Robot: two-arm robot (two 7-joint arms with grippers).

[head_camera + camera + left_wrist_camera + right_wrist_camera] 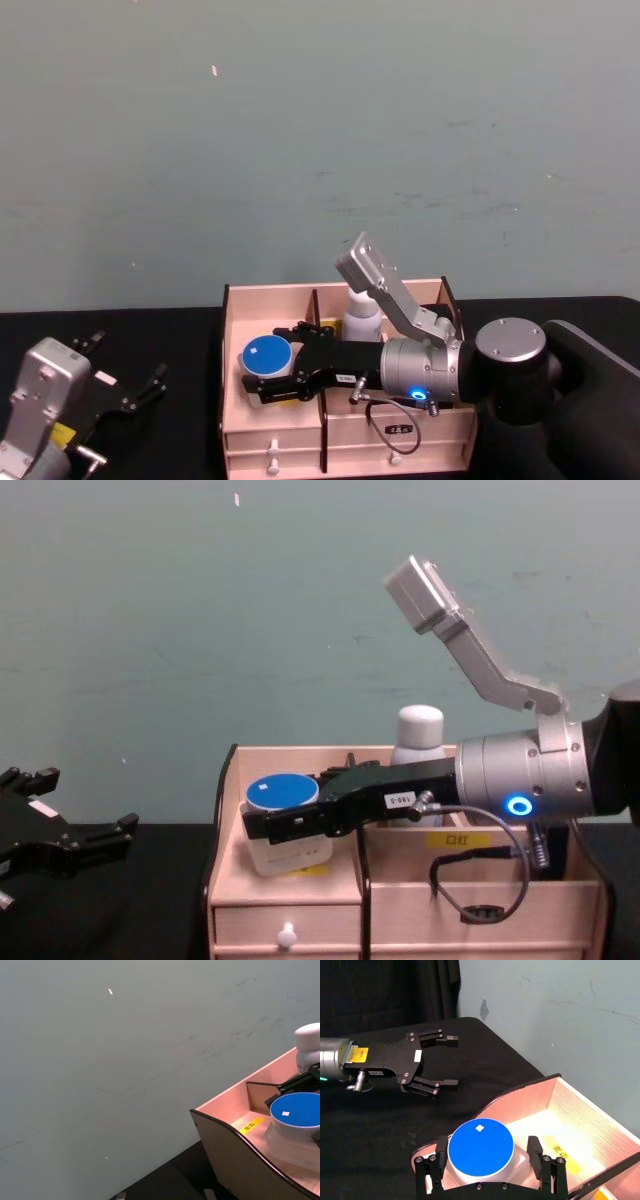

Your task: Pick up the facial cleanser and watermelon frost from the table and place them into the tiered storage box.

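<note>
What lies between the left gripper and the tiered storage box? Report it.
Bare black tabletop; the head view shows nothing between the left gripper and the tiered storage box.

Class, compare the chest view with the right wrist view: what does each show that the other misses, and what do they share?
Chest view alone: the tiered storage box's white-knobbed drawer, and a white-capped bottle standing in the box behind the right arm. Right wrist view alone: a yellow label on the left arm. Both: the blue-lidded jar between the right hand's fingers inside the box, and the open left hand over the black table.
</note>
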